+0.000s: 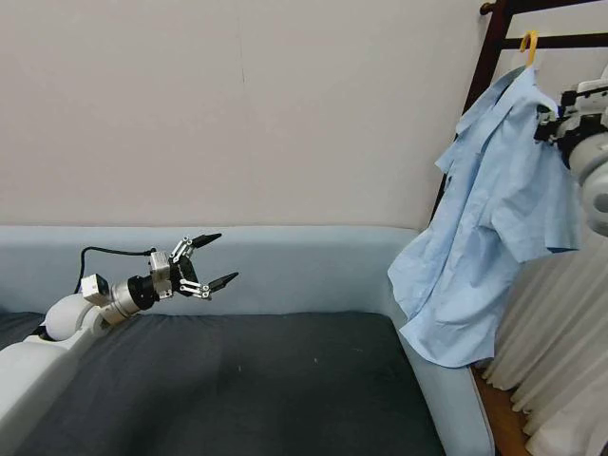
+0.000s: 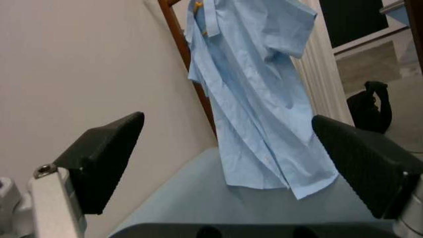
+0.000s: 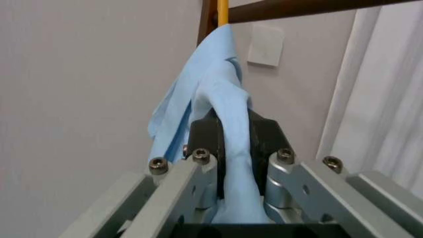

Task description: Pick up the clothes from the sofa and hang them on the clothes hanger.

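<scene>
Your right gripper (image 3: 233, 146) pinches the shirt (image 1: 489, 218), its yellow hanger (image 1: 528, 44) seemingly hooked on the rack (image 1: 570, 41); only release is left. Left gripper (image 1: 218, 258) hovers, fingers spread, above the sofa (image 1: 285, 380).

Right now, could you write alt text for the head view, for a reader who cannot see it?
A light blue shirt hangs on a yellow hanger from a dark wooden rack at the right, with the right gripper shut on it near the top. At the left, the left gripper is open above the sofa, holding nothing.
</scene>
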